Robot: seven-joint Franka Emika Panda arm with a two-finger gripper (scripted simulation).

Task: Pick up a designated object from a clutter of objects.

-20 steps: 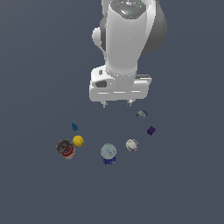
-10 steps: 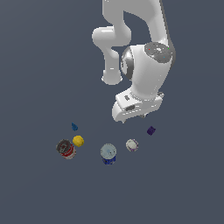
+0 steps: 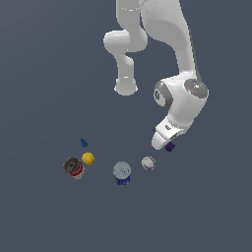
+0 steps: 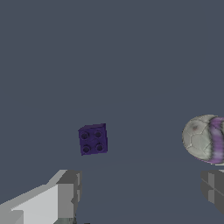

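Simulated test scene, not a furnished room: a flat, uniform slate-grey ground (image 3: 44, 64) fills both views with no walls or furniture. A smooth white robot arm (image 3: 167, 44) reaches down from the top edge of the exterior view. The scattered objects cast only faint shadows, typical of rendered imagery.

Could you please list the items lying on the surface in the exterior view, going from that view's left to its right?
Red-and-dark can → tiny blue pointed piece → yellow ball → blue can with pale top → whitish ball → purple block, partly hidden behind the gripper.
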